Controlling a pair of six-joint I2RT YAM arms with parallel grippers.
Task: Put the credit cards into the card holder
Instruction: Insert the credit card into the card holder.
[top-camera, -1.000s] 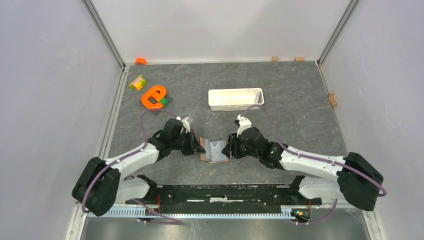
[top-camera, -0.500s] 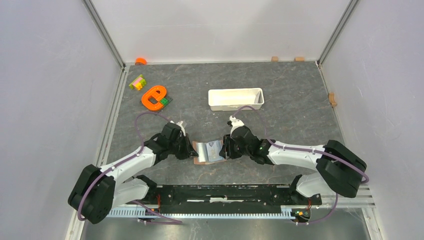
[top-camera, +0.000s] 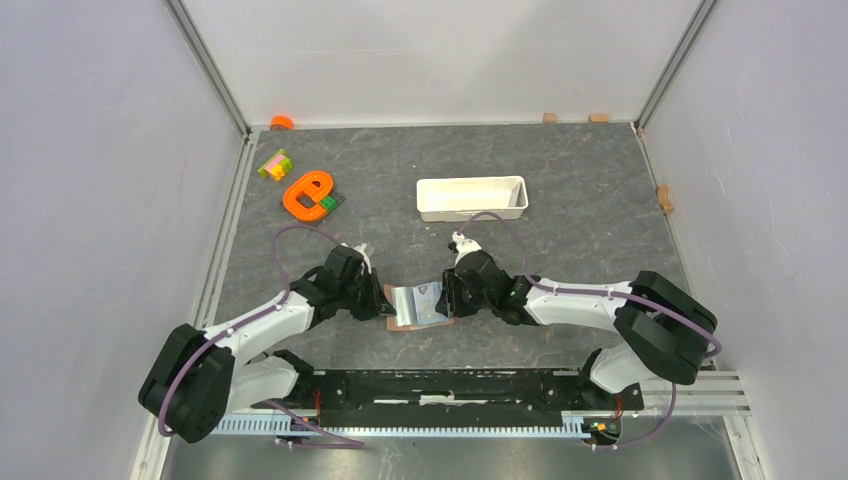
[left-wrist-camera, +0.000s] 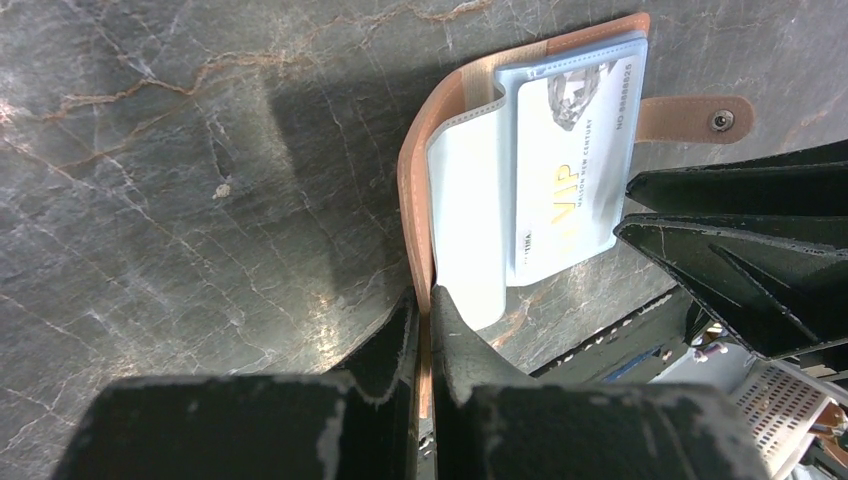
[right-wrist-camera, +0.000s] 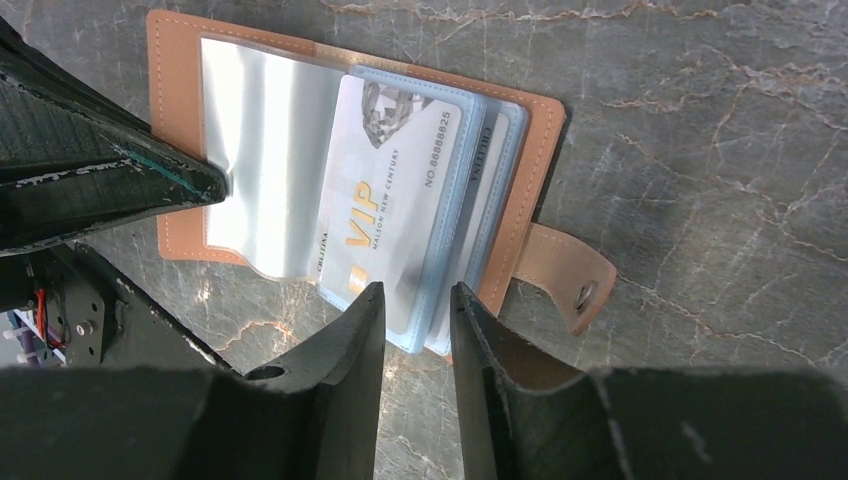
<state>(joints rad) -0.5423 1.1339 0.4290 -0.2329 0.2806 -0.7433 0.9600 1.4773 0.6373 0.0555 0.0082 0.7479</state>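
The left gripper (left-wrist-camera: 424, 305) pinches the left cover edge of the card holder (left-wrist-camera: 413, 200), which lies open at near mid-table, long axis left-right. A credit card (left-wrist-camera: 575, 160) in its right half runs near-far; the snap strap (right-wrist-camera: 570, 275) points right. The right gripper (right-wrist-camera: 415, 295) stands spread over the card's end.

Card holder (left-wrist-camera: 465, 190) lying open on grey marbled table (left-wrist-camera: 180, 200), left fingers (left-wrist-camera: 395, 340) pinched on its near brown edge, pale VIP-lettered credit card (left-wrist-camera: 570, 170) in its clear sleeve, snap strap (left-wrist-camera: 695, 118) off its far side, right fingers (left-wrist-camera: 730, 280) just beside it.
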